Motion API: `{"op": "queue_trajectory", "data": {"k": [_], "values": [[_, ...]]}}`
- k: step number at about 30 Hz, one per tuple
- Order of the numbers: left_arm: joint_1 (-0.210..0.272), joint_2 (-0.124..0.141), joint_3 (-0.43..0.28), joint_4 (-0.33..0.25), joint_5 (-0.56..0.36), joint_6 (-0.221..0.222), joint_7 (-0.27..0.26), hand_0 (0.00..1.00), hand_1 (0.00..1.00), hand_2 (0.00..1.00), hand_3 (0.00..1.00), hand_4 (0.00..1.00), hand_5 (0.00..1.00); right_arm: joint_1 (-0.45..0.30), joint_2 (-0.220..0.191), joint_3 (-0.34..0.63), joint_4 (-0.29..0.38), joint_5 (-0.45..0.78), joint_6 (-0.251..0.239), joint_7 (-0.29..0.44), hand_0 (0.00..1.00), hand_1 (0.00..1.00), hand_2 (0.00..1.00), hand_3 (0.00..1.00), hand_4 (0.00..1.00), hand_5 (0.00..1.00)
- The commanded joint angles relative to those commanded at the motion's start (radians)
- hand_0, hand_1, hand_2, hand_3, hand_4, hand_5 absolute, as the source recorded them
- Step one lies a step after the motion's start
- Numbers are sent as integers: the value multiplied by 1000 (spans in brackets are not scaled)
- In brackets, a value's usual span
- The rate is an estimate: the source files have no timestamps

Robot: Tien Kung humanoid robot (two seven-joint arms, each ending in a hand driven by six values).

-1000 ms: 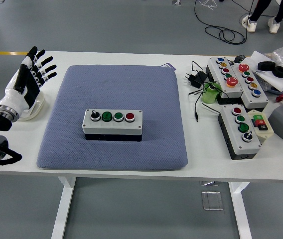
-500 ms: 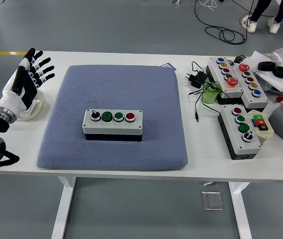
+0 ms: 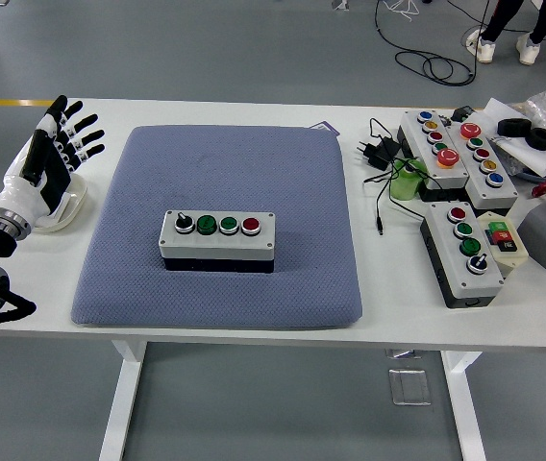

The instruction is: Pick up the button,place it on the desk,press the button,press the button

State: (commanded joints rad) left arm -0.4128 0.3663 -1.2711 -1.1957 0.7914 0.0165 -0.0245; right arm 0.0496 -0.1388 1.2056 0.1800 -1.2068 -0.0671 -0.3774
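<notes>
The button box (image 3: 217, 236) lies mid-frame on the blue pad (image 3: 220, 182), long axis left to right. The left hand (image 3: 50, 158), fingers spread and empty, hovers well apart at the upper left; it looks nearer, since no right hand shows

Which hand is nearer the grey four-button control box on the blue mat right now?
Left. The left hand is open above the table's left edge, off the blue mat and clear of the grey four-button control box. The right hand isn't in view.
</notes>
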Motion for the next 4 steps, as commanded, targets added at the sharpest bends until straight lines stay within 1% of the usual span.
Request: {"op": "queue_trajectory", "data": {"k": [4], "values": [[-1, 1, -2, 3, 1, -1, 0, 836, 879, 932, 998, 750, 998, 1, -1, -2, 0, 0, 1, 0, 663, 641, 735, 592, 381, 211]]}}
